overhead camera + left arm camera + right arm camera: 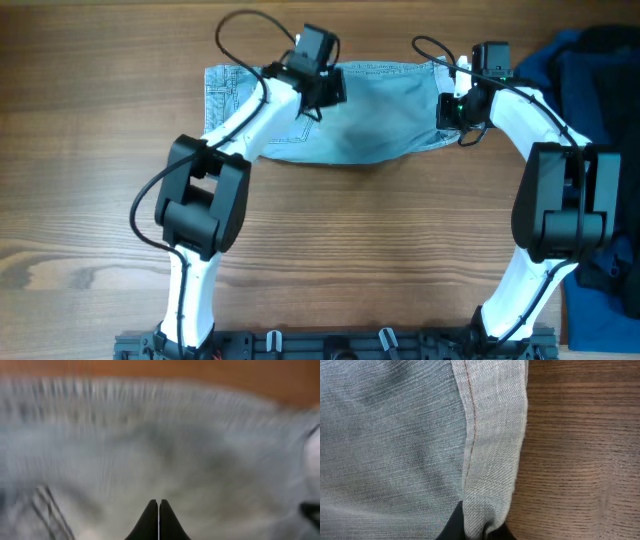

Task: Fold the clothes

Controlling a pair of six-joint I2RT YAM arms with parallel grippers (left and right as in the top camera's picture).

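Closed tight at the left gripper (159,519), fingertips pressed together over blurred pale cloth, nothing visible between them. Clamped at the right gripper (476,529) onto the stitched hem of the denim garment (370,115). Spread flat across the far middle of the wooden table (350,250), between both arms, with dark blue clothes (590,70) heaped apart at the right edge.

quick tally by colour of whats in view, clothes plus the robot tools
light blue denim garment: 1
dark blue fabric pile: 1 (pieces within it cannot be told apart)
black robot tools: 2, the left tool and the right tool
total: 4
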